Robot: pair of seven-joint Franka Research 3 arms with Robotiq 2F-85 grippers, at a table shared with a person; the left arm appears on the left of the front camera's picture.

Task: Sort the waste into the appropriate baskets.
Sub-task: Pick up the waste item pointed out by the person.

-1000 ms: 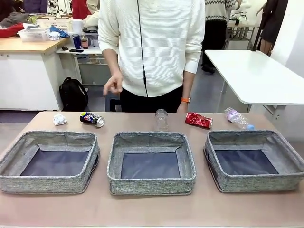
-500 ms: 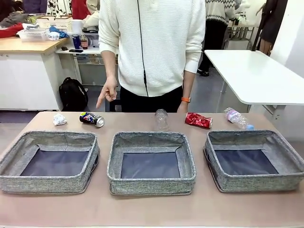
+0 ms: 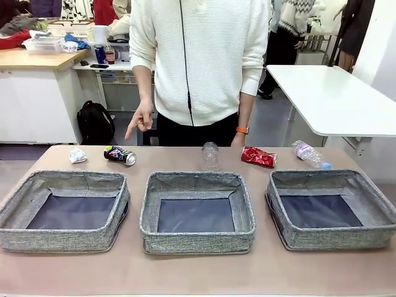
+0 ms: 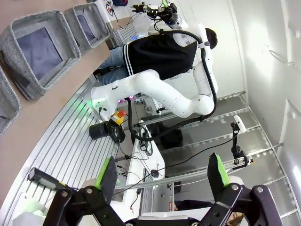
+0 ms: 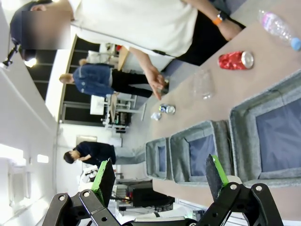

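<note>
Now, on the counter (image 3: 198, 272), a row of grey baskets: left basket (image 3: 62, 238), middle basket (image 3: 197, 238), right basket (image 3: 334, 238), dark bottoms showing. Behind them, from the left: paper wad (image 3: 77, 155), dark can (image 3: 120, 155) on its side, clear bottle (image 3: 210, 155) on its side, red can (image 3: 258, 157), second bottle (image 3: 309, 154) lying down. Person's hand (image 3: 141, 120) points downward beyond the far edge. Left gripper (image 4: 161, 172) and right gripper (image 5: 159, 173) are both spread wide, grasping nothing.
</note>
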